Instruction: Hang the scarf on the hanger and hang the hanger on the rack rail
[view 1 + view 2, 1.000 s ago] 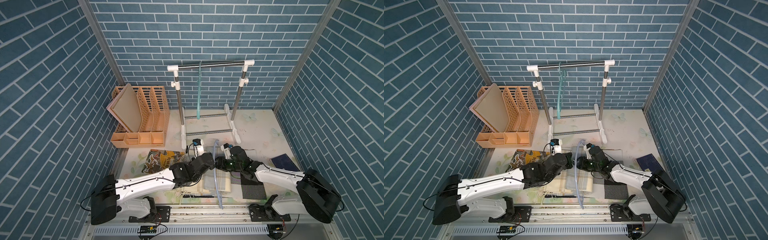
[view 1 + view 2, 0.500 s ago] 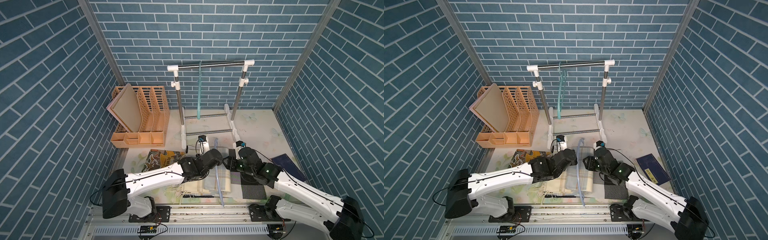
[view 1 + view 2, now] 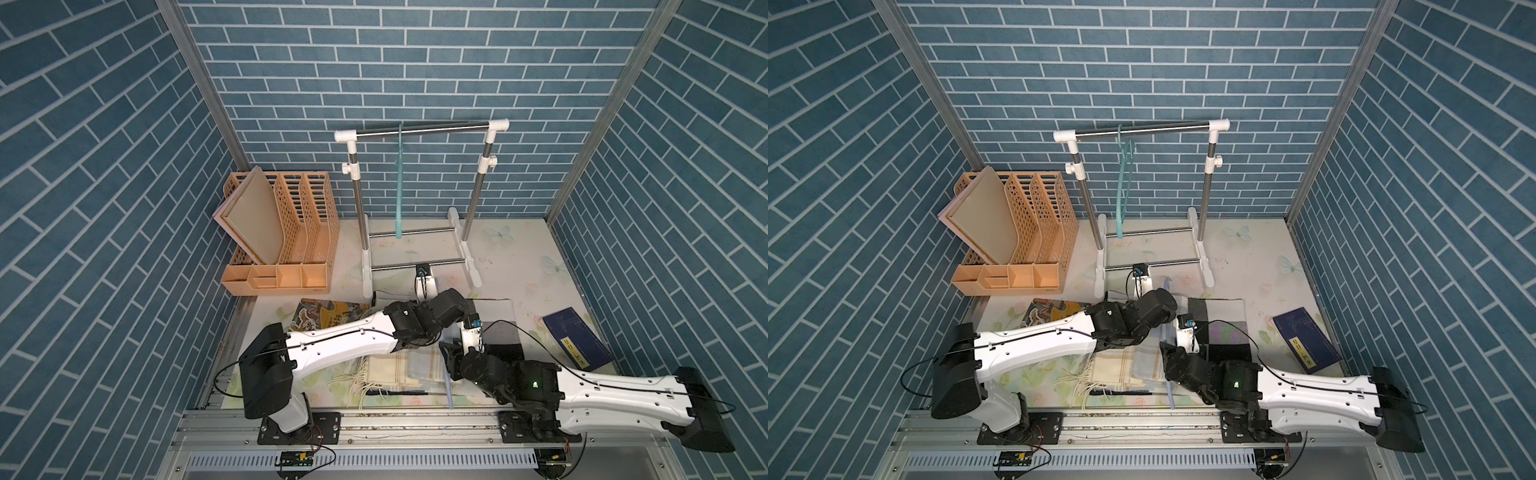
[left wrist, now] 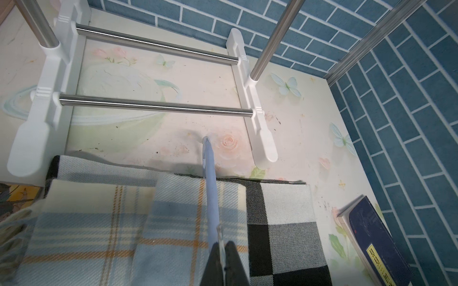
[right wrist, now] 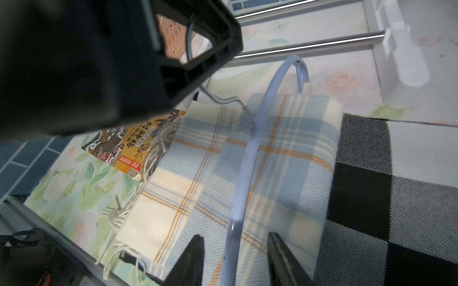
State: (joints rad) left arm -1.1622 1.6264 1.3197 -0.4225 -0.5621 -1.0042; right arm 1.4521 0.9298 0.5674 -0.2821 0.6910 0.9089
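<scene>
A pale blue hanger (image 4: 210,193) lies lengthwise over the folded cream, blue and orange plaid scarf (image 4: 99,222), one end (image 5: 298,68) pointing at the rack's base. My left gripper (image 4: 222,244) is shut on the hanger's hook. My right gripper (image 5: 235,235) is open and straddles the hanger's bar nearer the table's front, its fingers (image 5: 193,257) clear of the bar. In both top views the scarf (image 3: 399,365) (image 3: 1125,365) lies at the front centre, partly under the arms. Only a short length of the hanger (image 3: 450,390) shows there.
A black and white checked cloth (image 3: 498,345) lies under and to the right of the scarf. A clothes rack (image 3: 419,129) with a teal hanger (image 3: 399,183) stands behind. Orange file organiser (image 3: 282,232) at back left. An illustrated book (image 3: 328,318) left, a dark blue book (image 3: 577,338) right.
The right wrist has drawn back along the hanger toward the table's front. The left wrist has pushed farther out and to the right, still holding the hanger.
</scene>
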